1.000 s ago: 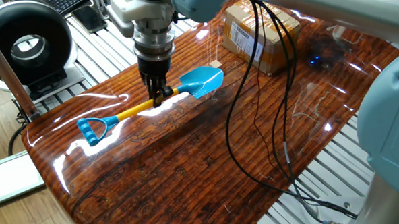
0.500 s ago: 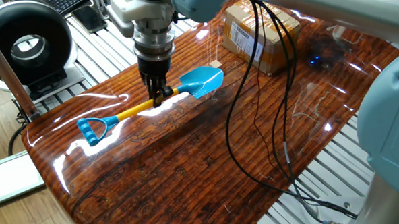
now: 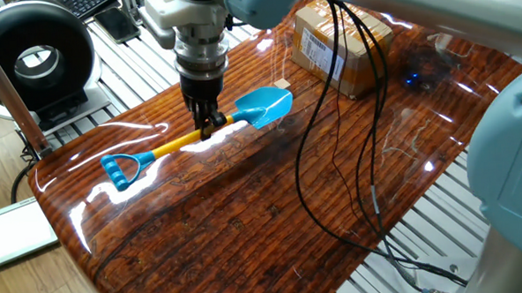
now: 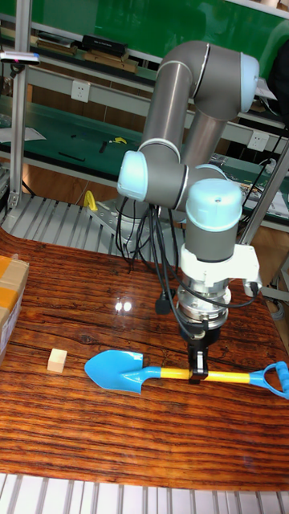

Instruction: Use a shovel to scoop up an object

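The shovel is held a little above the wooden table, with its blue blade [image 3: 264,105] [image 4: 116,371] pointing toward the object and its blue D-handle [image 3: 119,169] [image 4: 275,377] at the other end. My gripper [image 3: 209,127] [image 4: 197,372] points straight down over the yellow shaft, close behind the blade, and is shut on it. The object, a tiny tan cube [image 3: 281,85] [image 4: 56,361], rests on the table a short gap beyond the blade tip, untouched.
A taped cardboard box [image 3: 340,39] [image 4: 10,301] stands past the cube. Black cables [image 3: 332,161] hang from the arm across the table's middle. A black ring-shaped device [image 3: 36,59] sits off the table's far left corner.
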Controlling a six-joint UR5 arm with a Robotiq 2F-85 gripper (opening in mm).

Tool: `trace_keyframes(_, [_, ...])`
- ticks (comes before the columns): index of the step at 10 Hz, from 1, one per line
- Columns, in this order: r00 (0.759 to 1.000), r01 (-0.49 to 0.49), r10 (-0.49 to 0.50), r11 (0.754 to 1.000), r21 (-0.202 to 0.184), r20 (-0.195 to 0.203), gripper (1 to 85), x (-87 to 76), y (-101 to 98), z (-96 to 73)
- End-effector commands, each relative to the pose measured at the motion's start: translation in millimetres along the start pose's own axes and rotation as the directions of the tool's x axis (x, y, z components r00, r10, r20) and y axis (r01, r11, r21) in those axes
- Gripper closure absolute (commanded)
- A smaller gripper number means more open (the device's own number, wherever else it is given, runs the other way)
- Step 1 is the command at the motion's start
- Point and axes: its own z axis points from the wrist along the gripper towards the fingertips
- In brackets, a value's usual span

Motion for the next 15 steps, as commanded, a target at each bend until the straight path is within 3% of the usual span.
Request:
trace_keyframes(1, [0.999, -0.032, 0.032, 0.999, 0.005, 0.034, 84.7, -4.2, -2.7, -1.8])
trace_keyframes(5, [0.999, -0.013, 0.013, 1.0, 0.006, 0.042, 84.7, 2.3, -0.5, -4.9])
trace_keyframes(8, [0.999, 0.007, -0.007, 1.0, 0.007, 0.038, 84.7, 21.2, 6.8, -4.7])
trace_keyframes(10, [1.0, -0.002, 0.001, 1.0, 0.005, 0.031, 84.7, 18.9, 8.2, -4.0])
trace_keyframes(12, [1.0, -0.031, 0.031, 0.999, 0.034, 0.006, 84.7, 25.5, 0.6, -4.1])
trace_keyframes(15, [0.995, -0.095, 0.094, 0.994, 0.063, 0.023, 84.7, 22.5, -7.2, -4.5])
